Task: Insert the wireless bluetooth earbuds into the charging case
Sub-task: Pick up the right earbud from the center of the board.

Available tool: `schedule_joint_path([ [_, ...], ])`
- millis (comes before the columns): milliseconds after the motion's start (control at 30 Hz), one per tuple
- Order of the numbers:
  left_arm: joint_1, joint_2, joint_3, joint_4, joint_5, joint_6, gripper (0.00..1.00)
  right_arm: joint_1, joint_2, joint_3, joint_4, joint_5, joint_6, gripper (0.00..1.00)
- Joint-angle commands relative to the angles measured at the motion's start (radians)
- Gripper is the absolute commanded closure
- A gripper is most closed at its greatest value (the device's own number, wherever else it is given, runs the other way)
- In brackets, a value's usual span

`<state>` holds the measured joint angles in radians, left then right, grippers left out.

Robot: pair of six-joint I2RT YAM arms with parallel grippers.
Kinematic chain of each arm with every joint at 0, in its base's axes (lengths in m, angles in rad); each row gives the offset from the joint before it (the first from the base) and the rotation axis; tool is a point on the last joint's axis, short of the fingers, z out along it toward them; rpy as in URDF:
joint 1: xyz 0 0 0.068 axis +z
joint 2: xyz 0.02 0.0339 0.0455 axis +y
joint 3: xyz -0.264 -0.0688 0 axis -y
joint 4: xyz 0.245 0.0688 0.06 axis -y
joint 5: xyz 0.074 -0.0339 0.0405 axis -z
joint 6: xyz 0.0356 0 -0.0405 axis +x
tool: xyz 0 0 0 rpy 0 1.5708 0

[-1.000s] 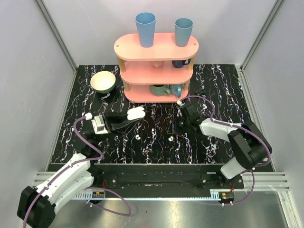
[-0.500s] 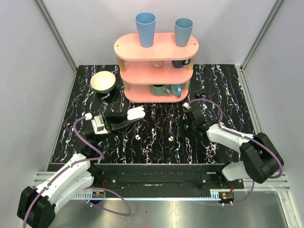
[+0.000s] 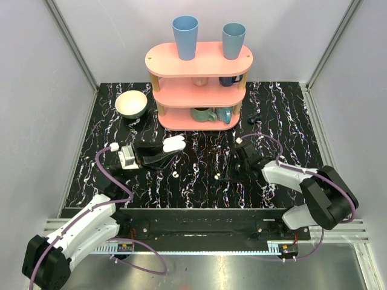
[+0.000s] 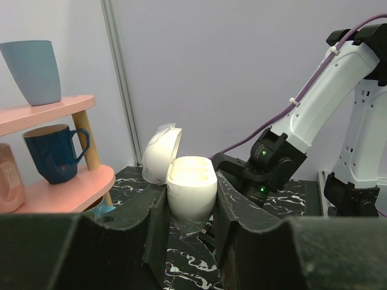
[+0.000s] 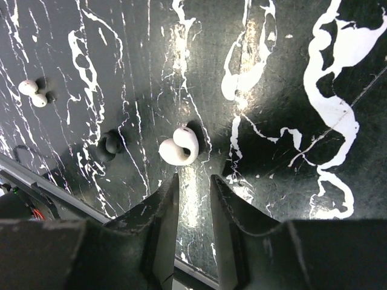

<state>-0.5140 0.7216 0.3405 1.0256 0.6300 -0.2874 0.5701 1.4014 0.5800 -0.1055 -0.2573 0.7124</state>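
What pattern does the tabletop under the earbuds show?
The tabletop is black with white marble-like streaks, clearest in the right wrist view.

charging case (image 4: 191, 192): base hidden in left pincer (image 4: 190, 202) | pink cup (image 4: 8, 181): cut off (left edge)

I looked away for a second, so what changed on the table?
The right pincer slid toward the near edge of the black marbled table, closing in on one white curved plastic earbud, not gripping it. Unchanged: the left pincer clamps the open white rounded plastic charging case; the second earbud hasn't moved either.
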Motion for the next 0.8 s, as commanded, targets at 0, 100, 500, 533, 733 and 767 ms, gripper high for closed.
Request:
schedule_joint_path([
  [0,-0.003,-0.011,0.037,0.033,0.010,0.014,1.00,0.002,0.028,0.018,0.052,-0.023,0.030,0.66],
  [100,-0.003,-0.011,0.034,0.028,0.007,0.021,1.00,0.002,0.033,0.009,0.072,-0.028,0.035,0.65],
  [500,-0.004,-0.011,0.035,0.024,0.007,0.024,1.00,0.002,0.087,0.024,0.145,-0.014,0.047,0.62],
  [533,-0.004,-0.013,0.035,0.025,0.010,0.022,1.00,0.004,0.088,0.027,0.150,-0.014,0.048,0.62],
  [733,-0.003,-0.013,0.035,0.024,0.008,0.022,1.00,0.002,0.108,0.041,0.155,-0.013,0.050,0.64],
  [767,-0.003,-0.011,0.035,0.025,0.008,0.021,1.00,0.002,0.108,0.043,0.155,-0.013,0.048,0.65],
])
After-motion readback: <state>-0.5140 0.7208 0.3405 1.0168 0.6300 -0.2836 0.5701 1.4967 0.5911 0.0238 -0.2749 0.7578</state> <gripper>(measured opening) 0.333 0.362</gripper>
